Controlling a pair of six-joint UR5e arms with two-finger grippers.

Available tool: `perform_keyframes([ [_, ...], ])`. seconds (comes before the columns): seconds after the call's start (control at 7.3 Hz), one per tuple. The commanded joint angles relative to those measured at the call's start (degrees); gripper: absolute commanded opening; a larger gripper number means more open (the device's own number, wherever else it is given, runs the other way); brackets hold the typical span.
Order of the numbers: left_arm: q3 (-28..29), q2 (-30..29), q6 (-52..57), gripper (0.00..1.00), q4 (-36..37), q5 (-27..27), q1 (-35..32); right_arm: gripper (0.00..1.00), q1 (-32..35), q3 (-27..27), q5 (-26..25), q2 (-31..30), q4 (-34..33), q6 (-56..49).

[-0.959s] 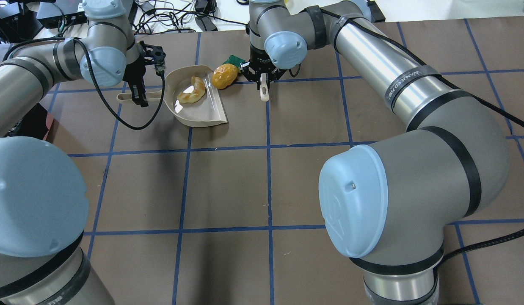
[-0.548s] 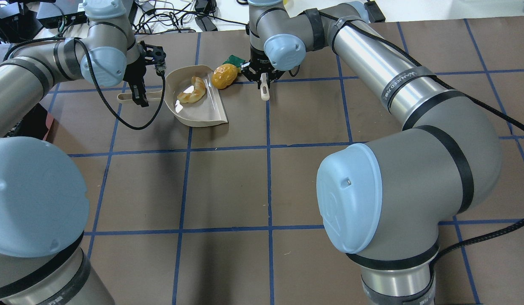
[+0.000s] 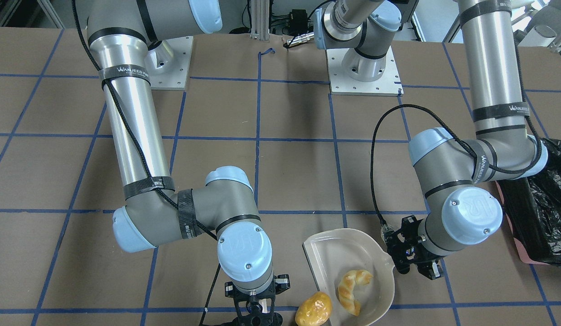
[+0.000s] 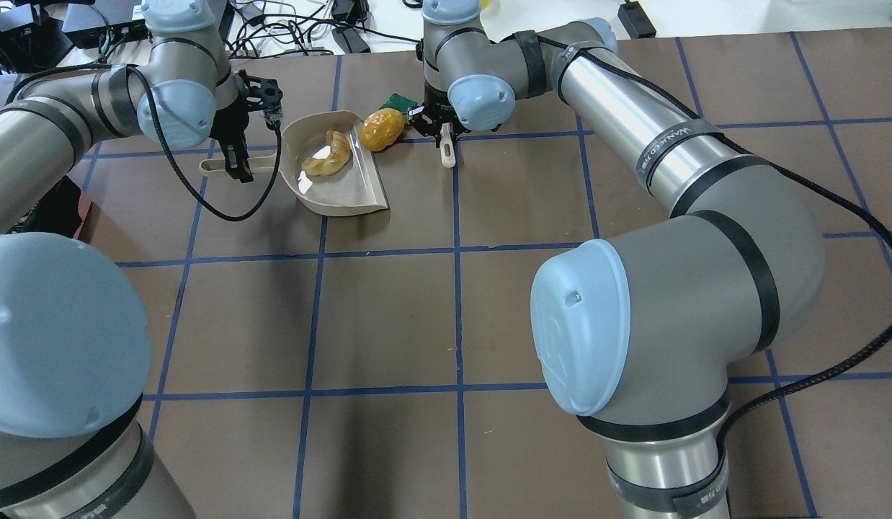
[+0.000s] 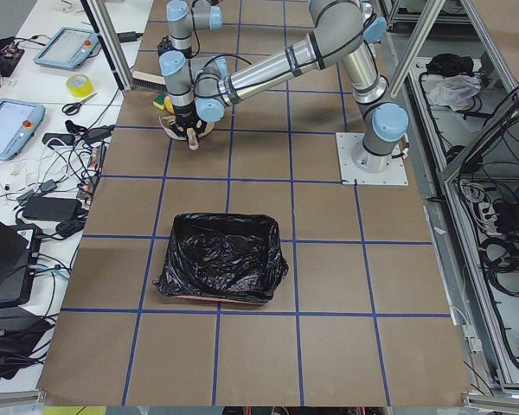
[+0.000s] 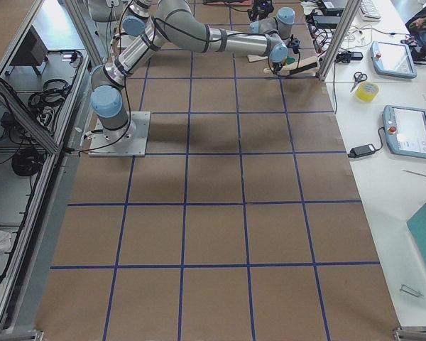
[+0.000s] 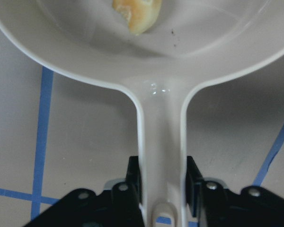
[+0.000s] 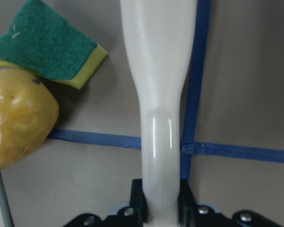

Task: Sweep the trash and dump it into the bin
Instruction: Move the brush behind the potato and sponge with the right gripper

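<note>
My left gripper (image 4: 233, 162) is shut on the handle (image 7: 161, 156) of the beige dustpan (image 4: 345, 191), which is tilted, its handle raised off the table. The croissant piece (image 4: 328, 153) lies inside the pan and also shows in the front view (image 3: 351, 285). The yellow-orange potato lump (image 4: 382, 130) sits at the pan's open edge, and the green sponge wedge (image 4: 400, 101) lies just behind it. My right gripper (image 4: 446, 137) is shut on a white brush handle (image 8: 158, 94), right of the potato (image 8: 16, 123) and sponge (image 8: 47, 47). The brush head is hidden.
The bin (image 5: 223, 259), pink with a black bag, stands on the table well off to my left; its corner shows at the front view's right edge (image 3: 541, 213). Cables and boxes lie past the table's far edge (image 4: 302, 36).
My right arm's elbow and wrist have shifted slightly left and away, and the brush handle with them. The potato, sponge, dustpan and left arm have stayed put.
</note>
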Motion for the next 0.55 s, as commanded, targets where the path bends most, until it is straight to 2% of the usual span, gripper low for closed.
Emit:
perform_keyframes([
  [0.0,0.08,0.00,0.01,0.11,0.00,0.00,0.04,0.00,0.09,-1.08,0.64,1.04,-0.82,0.79],
  [0.41,-0.01,0.00,-0.08,0.11,0.00,0.00,0.04,0.00,1.93,-1.61,0.82,2.45,-0.47,3.17],
])
